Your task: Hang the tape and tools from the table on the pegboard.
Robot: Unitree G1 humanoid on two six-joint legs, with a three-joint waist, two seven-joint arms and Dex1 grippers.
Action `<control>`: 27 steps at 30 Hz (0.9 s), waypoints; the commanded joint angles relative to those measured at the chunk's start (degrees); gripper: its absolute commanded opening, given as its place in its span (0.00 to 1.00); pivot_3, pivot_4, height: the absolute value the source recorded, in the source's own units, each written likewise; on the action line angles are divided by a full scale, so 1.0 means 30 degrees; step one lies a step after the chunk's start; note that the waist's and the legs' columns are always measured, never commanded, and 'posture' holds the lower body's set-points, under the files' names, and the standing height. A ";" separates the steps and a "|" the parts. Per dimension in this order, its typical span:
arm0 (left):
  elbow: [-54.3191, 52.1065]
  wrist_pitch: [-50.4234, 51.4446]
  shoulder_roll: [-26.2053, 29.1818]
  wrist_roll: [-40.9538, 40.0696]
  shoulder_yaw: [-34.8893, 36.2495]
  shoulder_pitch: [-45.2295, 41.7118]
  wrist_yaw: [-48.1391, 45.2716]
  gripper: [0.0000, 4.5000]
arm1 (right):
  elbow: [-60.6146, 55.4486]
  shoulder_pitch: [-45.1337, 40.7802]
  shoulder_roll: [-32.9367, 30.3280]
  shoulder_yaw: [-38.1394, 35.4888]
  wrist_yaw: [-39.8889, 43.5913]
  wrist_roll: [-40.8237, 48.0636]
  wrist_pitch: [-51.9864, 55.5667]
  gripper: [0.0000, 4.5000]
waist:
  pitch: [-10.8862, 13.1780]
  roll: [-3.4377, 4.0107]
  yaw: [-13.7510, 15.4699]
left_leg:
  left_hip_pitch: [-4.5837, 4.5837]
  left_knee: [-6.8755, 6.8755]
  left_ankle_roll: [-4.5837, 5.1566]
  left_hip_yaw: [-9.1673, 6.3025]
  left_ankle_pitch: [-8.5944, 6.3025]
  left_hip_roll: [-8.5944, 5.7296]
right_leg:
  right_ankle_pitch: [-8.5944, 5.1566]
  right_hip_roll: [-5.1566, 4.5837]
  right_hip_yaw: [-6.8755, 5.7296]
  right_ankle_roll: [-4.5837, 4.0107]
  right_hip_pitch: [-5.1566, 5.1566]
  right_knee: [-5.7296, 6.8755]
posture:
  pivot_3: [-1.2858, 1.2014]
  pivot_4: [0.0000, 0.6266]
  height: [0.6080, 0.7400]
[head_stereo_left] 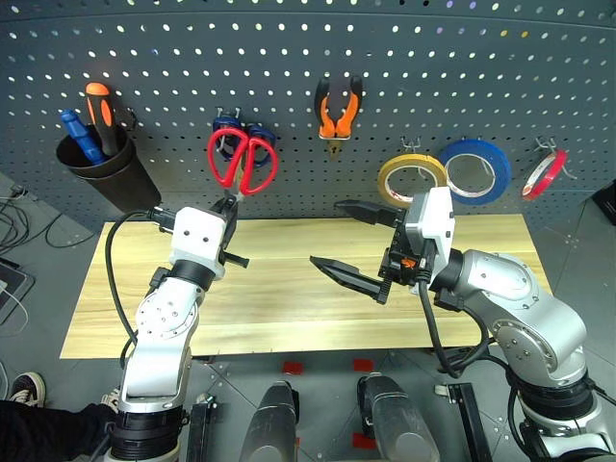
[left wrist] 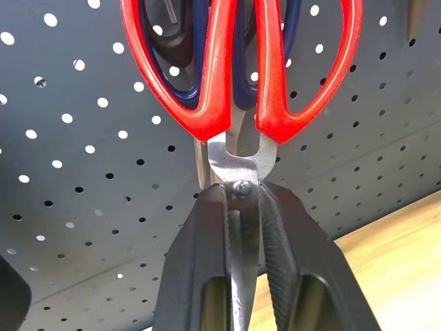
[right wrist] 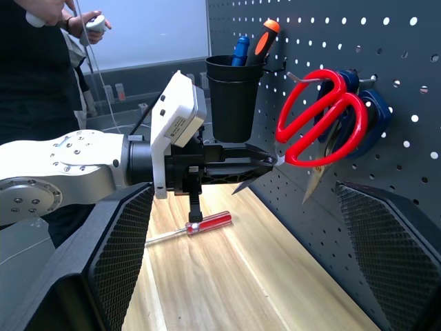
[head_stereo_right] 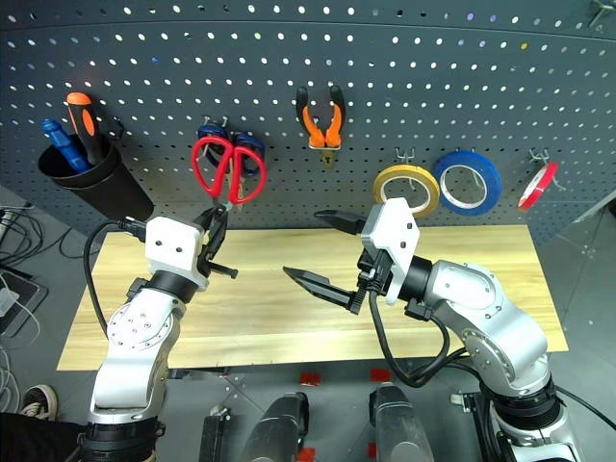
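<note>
The red-handled scissors [head_stereo_left: 243, 161] hang by their handles on a hook of the pegboard [head_stereo_left: 433, 67], in front of a blue-handled pair. My left gripper [left wrist: 241, 192] points forward at them, nearly level, and is shut on their blades just under the pivot. The pliers [head_stereo_left: 338, 106] hang on the pegboard at the centre, and the red tape [head_stereo_left: 544, 173] hangs at the far right. The small red-handled screwdriver [right wrist: 207, 224] lies on the table [head_stereo_left: 289, 308] under my left arm. My right gripper [head_stereo_left: 324, 232] hovers over the middle of the table, pointing left, open and holding nothing.
A black cup [head_stereo_left: 111, 173] with a blue and an orange screwdriver hangs at the pegboard's left. The blue scissors [head_stereo_left: 229, 126] sit behind the red pair. A yellow roll [head_stereo_left: 412, 178] and a blue roll [head_stereo_left: 474, 170] hang right of centre. A person [right wrist: 41, 55] stands beyond the table's left end.
</note>
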 commanded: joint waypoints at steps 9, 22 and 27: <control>-0.3693 0.5515 -0.0769 -0.2317 0.2377 0.6129 0.0228 0.83 | -0.1603 0.0354 -0.1761 0.2653 -0.0644 -0.1602 0.2521 1.00 | 0.0001 0.0002 -0.0016 | 0.0008 -0.0006 0.0006 -0.0028 -0.0004 0.0010 | -0.0001 -0.0005 0.0044 0.0000 0.0000 -0.0004 | 0.51 0.52 1.00; 0.1862 1.0284 0.3004 -0.5660 0.6759 0.3370 -0.2429 0.83 | -0.1089 -0.3326 0.0523 0.6030 -0.2993 -0.1730 0.9299 1.00 | 0.0018 -0.0005 0.0255 | -0.0001 -0.0014 0.0079 -0.0071 -0.0019 -0.0024 | 0.0001 0.0023 -0.0052 -0.0001 0.0004 -0.0010 | 0.52 0.56 1.00; 0.6190 0.8706 0.4256 -0.5690 0.6512 0.0686 -0.3286 0.83 | -0.0652 -0.4129 0.2213 0.6274 -0.4272 -0.2113 1.0087 1.00 | 0.0119 -0.0026 0.0158 | 0.0002 -0.0038 0.0021 -0.0081 0.0013 -0.0008 | 0.0003 -0.0019 -0.0007 -0.0004 -0.0030 -0.0014 | 0.51 0.60 1.00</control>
